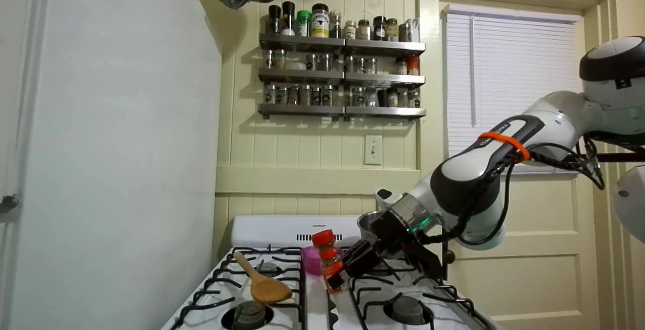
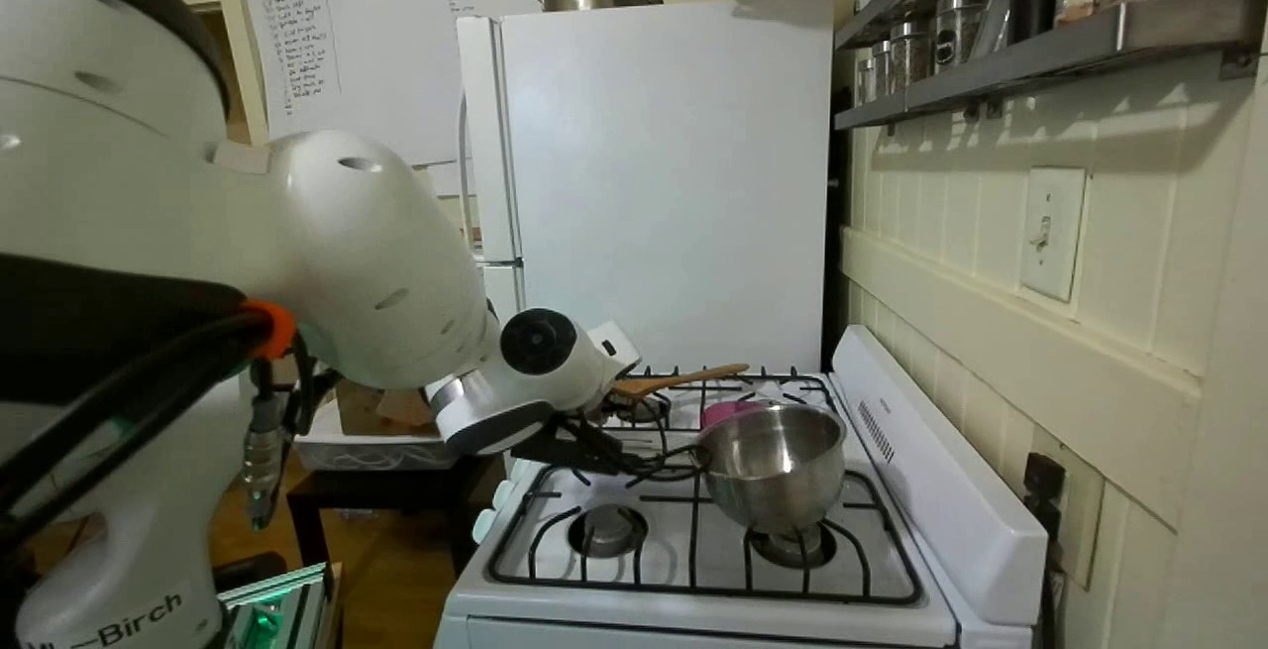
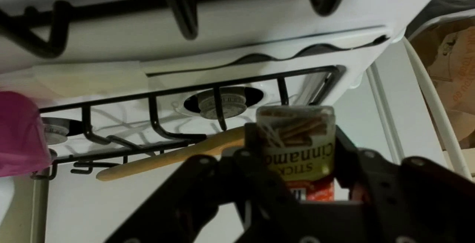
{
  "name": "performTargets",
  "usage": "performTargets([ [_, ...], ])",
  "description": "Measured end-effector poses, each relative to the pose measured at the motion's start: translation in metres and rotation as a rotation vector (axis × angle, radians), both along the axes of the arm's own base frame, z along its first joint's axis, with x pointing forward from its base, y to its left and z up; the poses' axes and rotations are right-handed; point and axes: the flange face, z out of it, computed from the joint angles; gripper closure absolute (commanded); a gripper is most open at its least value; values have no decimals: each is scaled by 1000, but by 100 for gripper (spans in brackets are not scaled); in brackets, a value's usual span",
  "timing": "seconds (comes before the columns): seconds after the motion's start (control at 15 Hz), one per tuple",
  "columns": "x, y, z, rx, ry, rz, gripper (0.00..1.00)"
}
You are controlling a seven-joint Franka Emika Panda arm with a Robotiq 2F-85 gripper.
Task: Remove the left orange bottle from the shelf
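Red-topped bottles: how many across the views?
2: the tilted bottle, held in the gripper over the stove, and a second bottle at the right end of the middle shelf in an exterior view. Others may be hidden.

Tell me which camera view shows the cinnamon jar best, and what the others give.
The wrist view: the cinnamon jar is close, held between the fingers, its label partly readable though upside down. In an exterior view it shows small and tilted, red cap up. In an exterior view where the arm looms large, it does not show.
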Motion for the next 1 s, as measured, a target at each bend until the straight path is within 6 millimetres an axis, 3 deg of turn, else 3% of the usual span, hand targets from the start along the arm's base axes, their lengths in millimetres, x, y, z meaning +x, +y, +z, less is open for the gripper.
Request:
performTargets([
  [0.27, -4, 6, -13, 4, -4, 21, 77],
  [0.8, -4, 6, -14, -1, -15, 30, 77],
  [0.87, -3, 5, -13, 1, -17, 26, 52],
  [1.0, -2, 5, -11, 9, -15, 11, 52],
])
